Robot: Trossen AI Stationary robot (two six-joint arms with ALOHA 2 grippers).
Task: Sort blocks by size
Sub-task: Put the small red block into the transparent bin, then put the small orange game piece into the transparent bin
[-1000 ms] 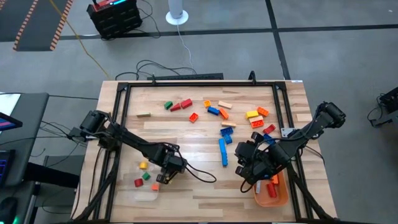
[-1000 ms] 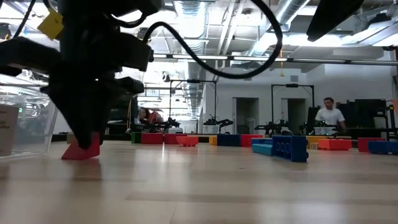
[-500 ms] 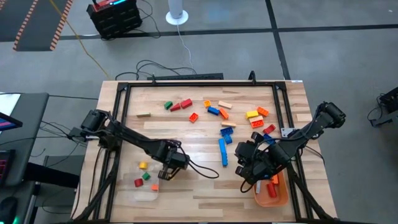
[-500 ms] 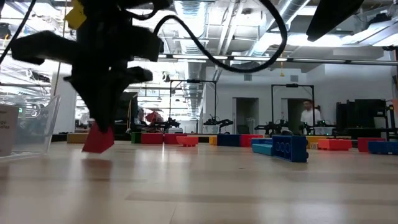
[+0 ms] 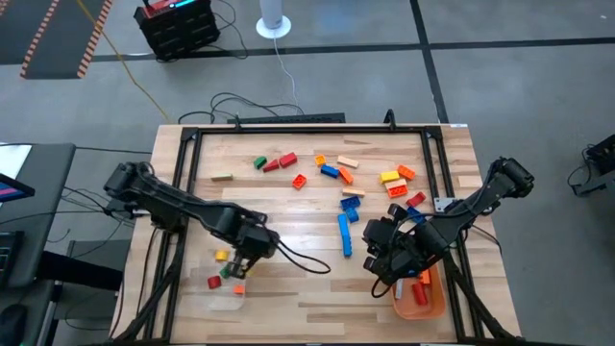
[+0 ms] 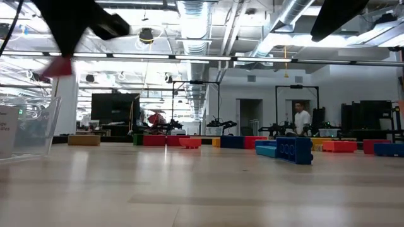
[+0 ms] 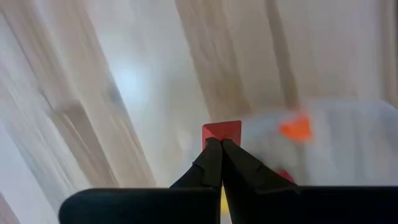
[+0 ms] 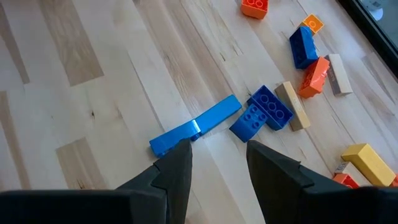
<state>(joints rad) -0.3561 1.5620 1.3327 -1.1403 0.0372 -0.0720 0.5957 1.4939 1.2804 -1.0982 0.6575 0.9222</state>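
Left gripper [image 7: 216, 149] pinched shut on a small red wedge-shaped plastic block [image 7: 222, 131], above the clear plastic tray [image 7: 348, 134], right gripper [image 8: 214, 152] open, empty, near a long blue studded bar [image 8: 196, 126].

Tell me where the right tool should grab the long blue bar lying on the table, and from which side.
Probably at mid-length, from straight above, fingers across its narrow width. The long blue bar lies flat, with bare wood along both long sides there. One end lies close beside a shorter blue brick, so avoid that end. The right tool hovers open nearby.
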